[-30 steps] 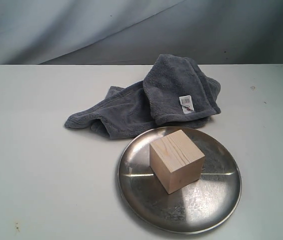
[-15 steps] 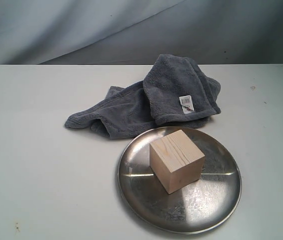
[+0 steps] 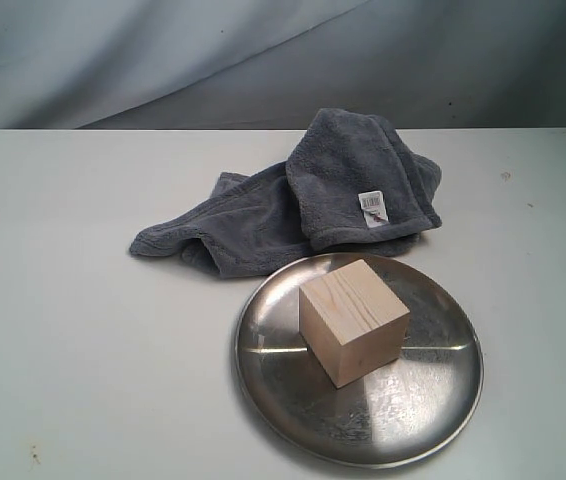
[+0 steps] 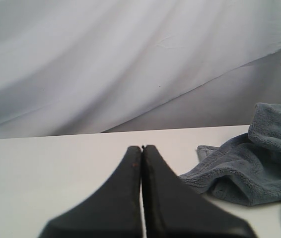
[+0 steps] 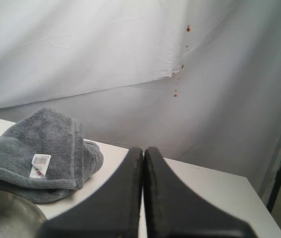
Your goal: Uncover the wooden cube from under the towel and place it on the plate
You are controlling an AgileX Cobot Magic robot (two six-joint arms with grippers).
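A pale, matt table (image 3: pixel 63 330) fills the lower three quarters of the exterior view, and a draped blue-grey backdrop (image 3: pixel 263 60) runs across the top. The plate (image 3: pixel 423 385) lies at lower right of centre. The cube (image 3: pixel 353 320) stands flat on it, a little left of the plate's middle, with one corner turned toward the camera. The towel (image 3: pixel 293 200) is heaped behind the plate at upper centre, fully off the cube. Its near fold meets the plate's far rim, though I cannot tell whether it rests on the rim.

Neither arm shows in the exterior view. In the wrist views the left gripper (image 4: pixel 141 148) and the right gripper (image 5: pixel 143 150) each have their dark fingers pressed together, clasping nothing, and both look over the table well apart from the cube.

By my reading the task is as good as done, and the step in hand is only to hold clear. To do that well, keep both arms back and high and avoid sweeping over the plate, since a nudge to its rim could slide it on the smooth table and shift the cube.

The cube is pale wood with straight grain lines on its top face and crisp edges. The plate is shiny metal, round, with a shallow rim and streaked reflections, and is likely slippery. The towel is thick, fluffy fleece, soft and folded on itself, with a small white label (image 3: pixel 372 208) on its right part
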